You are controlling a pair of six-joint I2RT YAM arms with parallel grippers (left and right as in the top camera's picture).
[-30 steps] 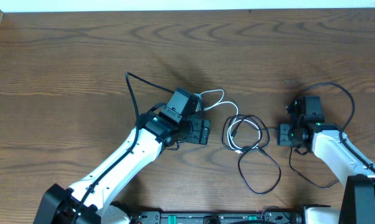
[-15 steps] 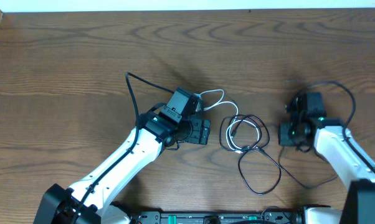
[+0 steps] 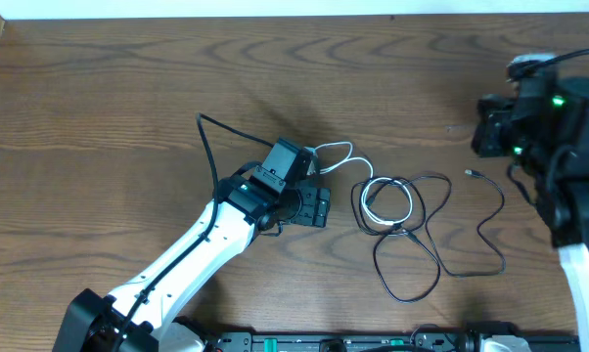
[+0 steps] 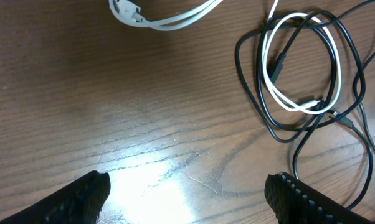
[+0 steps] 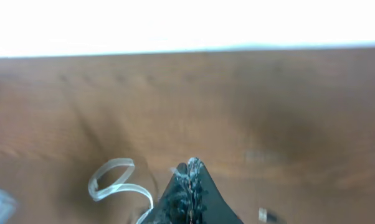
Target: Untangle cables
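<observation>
Right hand (image 5: 191, 177): pinched fully shut and up high over the far right of the dark wood-grain bench (image 3: 128, 98). Its wrist view is blurred, and no cord shows between the tips.
Left hand (image 4: 190, 190): spread wide and empty, hovering low just beside the tangle.
Cables: a thin white cord (image 4: 169, 25) and a thin black cord (image 4: 238, 56) lie mid-bench. Their coils are laid through one another.
Loose end: the black cord's small plug (image 3: 471, 173) lies well out to the right, free on the wood.
Step in hand: looks like teasing the black cord out of the white, with one strand drawn clear and the coils not yet parted.
Next move: probably the left hand stays open where it is while the right comes down for the black strand.
Feel: both cords are slim, limp and smooth. The bench is matte with a glare patch.
</observation>
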